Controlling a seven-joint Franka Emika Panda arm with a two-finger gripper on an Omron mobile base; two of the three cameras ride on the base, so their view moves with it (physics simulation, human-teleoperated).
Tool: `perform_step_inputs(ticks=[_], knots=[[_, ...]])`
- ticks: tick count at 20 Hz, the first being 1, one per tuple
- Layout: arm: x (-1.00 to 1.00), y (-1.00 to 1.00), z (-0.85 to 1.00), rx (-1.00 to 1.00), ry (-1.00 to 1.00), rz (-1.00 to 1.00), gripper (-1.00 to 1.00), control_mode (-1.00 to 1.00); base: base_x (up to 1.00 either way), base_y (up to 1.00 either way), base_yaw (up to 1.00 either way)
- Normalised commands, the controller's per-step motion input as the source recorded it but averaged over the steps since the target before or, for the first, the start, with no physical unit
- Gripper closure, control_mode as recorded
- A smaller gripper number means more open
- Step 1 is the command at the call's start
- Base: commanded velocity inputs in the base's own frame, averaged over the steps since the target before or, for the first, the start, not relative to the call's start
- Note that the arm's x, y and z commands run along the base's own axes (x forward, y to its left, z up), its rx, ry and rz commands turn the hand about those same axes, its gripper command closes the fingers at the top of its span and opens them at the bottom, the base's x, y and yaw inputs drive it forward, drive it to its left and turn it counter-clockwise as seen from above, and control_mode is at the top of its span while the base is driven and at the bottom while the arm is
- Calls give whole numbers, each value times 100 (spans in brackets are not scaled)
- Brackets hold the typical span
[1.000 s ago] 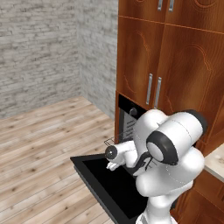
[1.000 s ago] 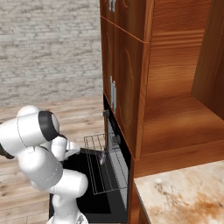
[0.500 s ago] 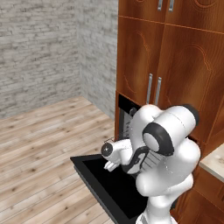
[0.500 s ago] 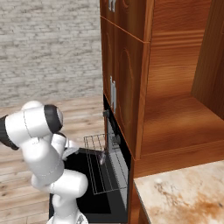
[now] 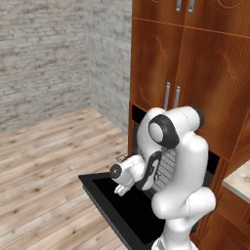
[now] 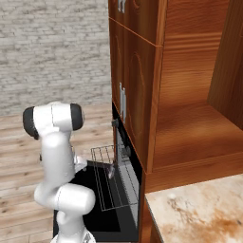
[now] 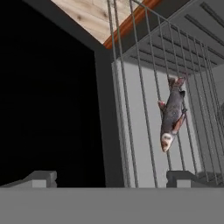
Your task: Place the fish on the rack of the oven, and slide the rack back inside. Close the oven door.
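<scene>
Hand view: fish (image 7: 172,114) lies on pulled-out rack (image 7: 144,87), ready for sliding in | my claw (image 7: 113,177) spread wide, empty | oven door (image 5: 122,205) down for access.

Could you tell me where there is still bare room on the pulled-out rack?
The rack is bare along its wires between the fish and the oven door. The fish alone takes up the strip nearer the oven cavity.
</scene>
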Motion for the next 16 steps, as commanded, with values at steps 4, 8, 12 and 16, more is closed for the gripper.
perform_step_inputs(ticks=[4,8,12,16], knots=[[3,14,-52,0,0,0,-100,-100,0,0,0],[16,4,-30,0,-2,0,-100,-100,0,0,0],[21,0,-17,0,0,0,-100,-100,0,0,0],[23,0,-23,0,0,0,-100,-100,0,0,0]])
